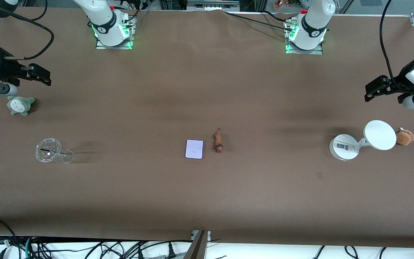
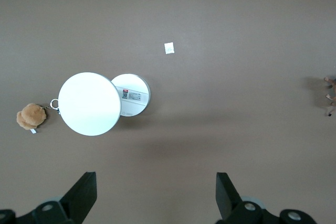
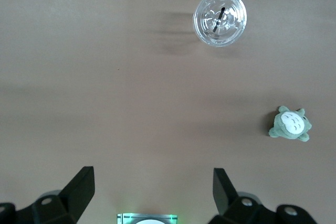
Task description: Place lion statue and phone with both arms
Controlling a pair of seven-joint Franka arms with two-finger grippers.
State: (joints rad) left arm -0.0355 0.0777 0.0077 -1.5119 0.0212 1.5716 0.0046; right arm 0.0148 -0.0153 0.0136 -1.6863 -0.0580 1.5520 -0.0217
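lowest in my front view, so nearest that camera, lies the phone point(image 1: 194, 149), flat on the brown table point(image 1: 207, 201) with its pale face up. i take it as my landmark.

starting from the tools: my left gripper point(image 1: 376, 90) hangs in the air at the left arm's end of the table, well apart from the phone, fingers point(image 2: 84, 195) spread wide and holding nothing. in the left wrist view i see them parted over bare table. my right gripper point(image 1: 41, 75) hangs at the right arm's end, also well apart from the phone, its fingers point(image 3: 79, 187) spread and empty. both arms wait out at the table's ends.

moving outward: just beside the phone, toward the left arm's end and not touching it, lies the lion statue point(image 1: 218, 141), lengthwise, its thin tail tip pointing toward the robot bases. further toward the left arm's end, well apart from the phone, stands the white round disc stand point(image 1: 379, 135) on its round white base point(image 1: 343, 146), and the brown plush toy point(image 1: 405, 137) sits right against the disc's edge.

toward the right arm's end from the phone, a clear plastic cup point(image 1: 53, 152) stands upright, lid on. farther from the front camera than the cup, near the right gripper, sits a small grey-green plush point(image 1: 20, 105).
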